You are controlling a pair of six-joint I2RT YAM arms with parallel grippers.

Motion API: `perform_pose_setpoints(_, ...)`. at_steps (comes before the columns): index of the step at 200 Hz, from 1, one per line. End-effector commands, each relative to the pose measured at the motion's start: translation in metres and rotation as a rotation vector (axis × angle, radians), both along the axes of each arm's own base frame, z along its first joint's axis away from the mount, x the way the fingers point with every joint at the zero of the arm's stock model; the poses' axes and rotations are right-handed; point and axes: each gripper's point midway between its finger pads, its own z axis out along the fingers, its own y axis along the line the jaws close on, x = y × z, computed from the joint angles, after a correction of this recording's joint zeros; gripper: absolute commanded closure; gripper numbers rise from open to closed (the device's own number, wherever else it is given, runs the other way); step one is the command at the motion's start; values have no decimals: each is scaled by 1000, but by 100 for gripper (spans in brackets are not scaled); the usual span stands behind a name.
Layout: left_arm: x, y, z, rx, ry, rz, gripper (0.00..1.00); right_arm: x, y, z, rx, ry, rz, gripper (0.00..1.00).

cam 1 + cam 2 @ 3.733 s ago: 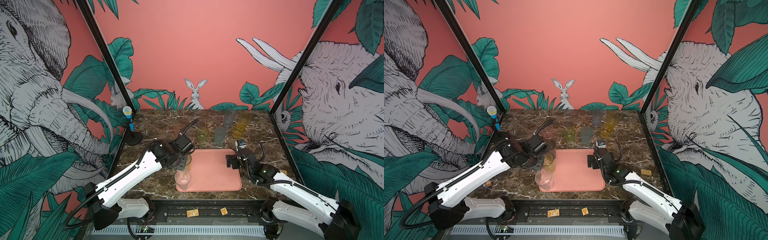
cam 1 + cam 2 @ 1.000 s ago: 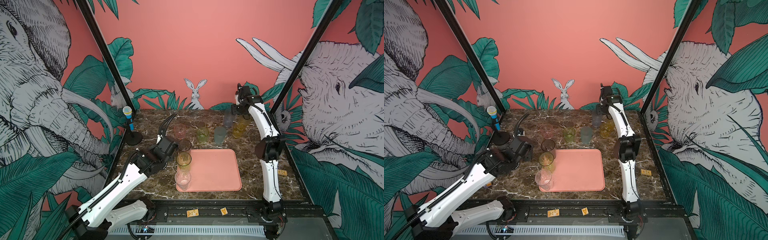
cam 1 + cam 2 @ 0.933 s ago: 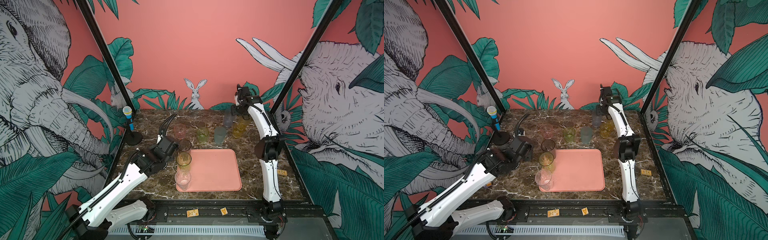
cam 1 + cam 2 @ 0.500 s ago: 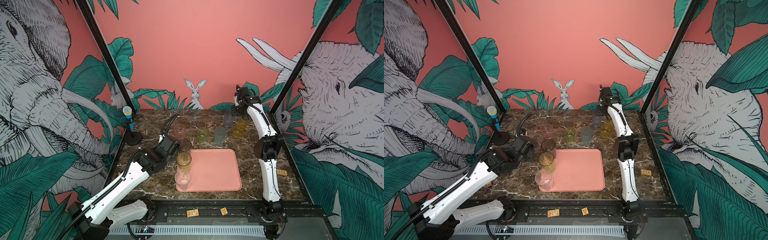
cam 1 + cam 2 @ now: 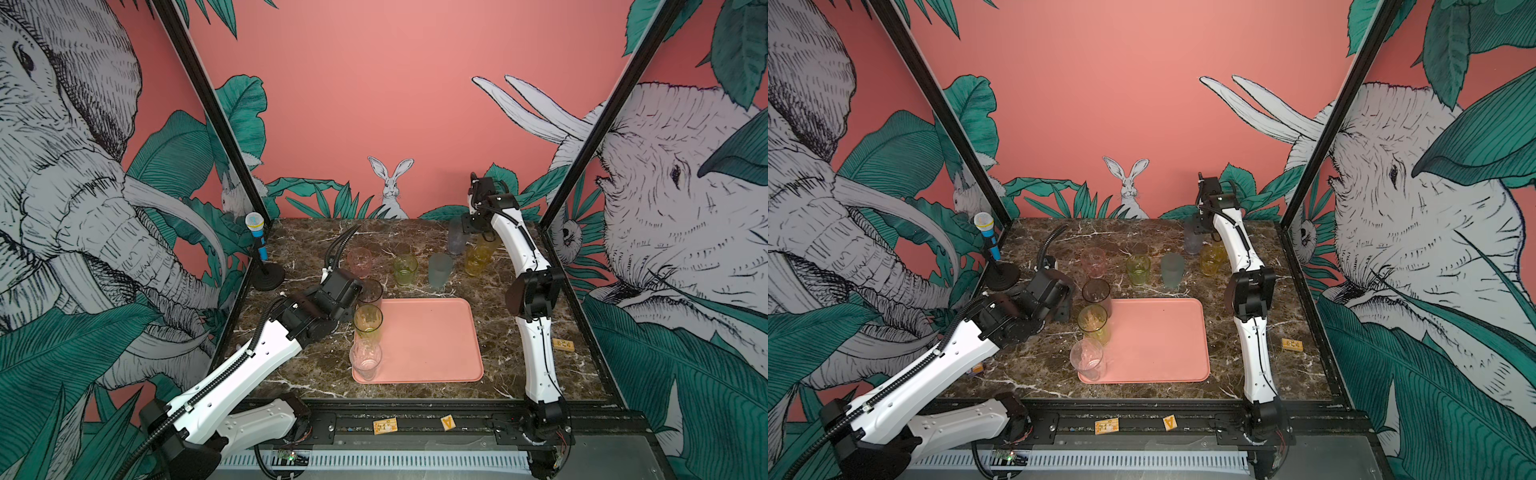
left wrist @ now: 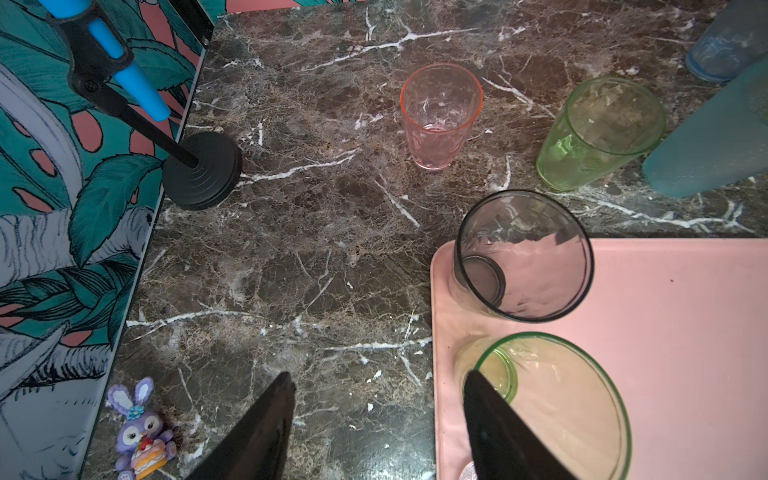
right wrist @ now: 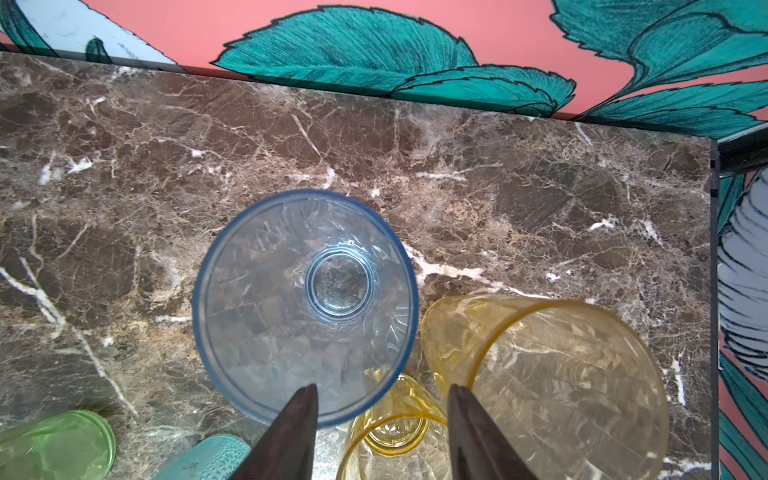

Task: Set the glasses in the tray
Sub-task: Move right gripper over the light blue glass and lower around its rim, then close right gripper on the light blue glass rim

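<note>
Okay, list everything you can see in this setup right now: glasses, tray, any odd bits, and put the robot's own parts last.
table: one, dark brown marble, enclosure floor.
tray: one, salmon pink, front middle of table.
glasses on tray: three; smoky grey, yellow-green, clear; along its left edge.
glasses off tray: six; pink, green, teal-grey, lilac-blue, two amber; on table behind tray.
toy microphone: one, blue on black stand, far left corner.
bunny figurine: one, purple, table's left edge.
wooden tiles: three, tan; one on table at right, two on front rail.
left gripper: one, black, open, at tray's left edge.
right gripper: one, black, open, above lilac-blue glass.
</note>
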Motion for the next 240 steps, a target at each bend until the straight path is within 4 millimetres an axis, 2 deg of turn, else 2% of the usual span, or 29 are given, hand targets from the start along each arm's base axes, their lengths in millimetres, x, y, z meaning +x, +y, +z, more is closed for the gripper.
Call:
perform_pose_setpoints(1, 3, 0, 14, -26, -31, 9, 33, 10, -5, 2, -2, -29, -21, 48)
perform_pose_setpoints(41, 4, 0, 20, -28, -42, 6, 33, 12, -6, -3, -2, -31, -37, 50)
perform_pose_setpoints(119, 4, -2, 19, -26, -34, 5, 34, 17, -2, -16, 19, -22, -38, 52)
perform_pose_setpoints(240, 5, -4, 25, -36, -38, -2, 34, 22, -1, -25, 44, -16, -49, 63)
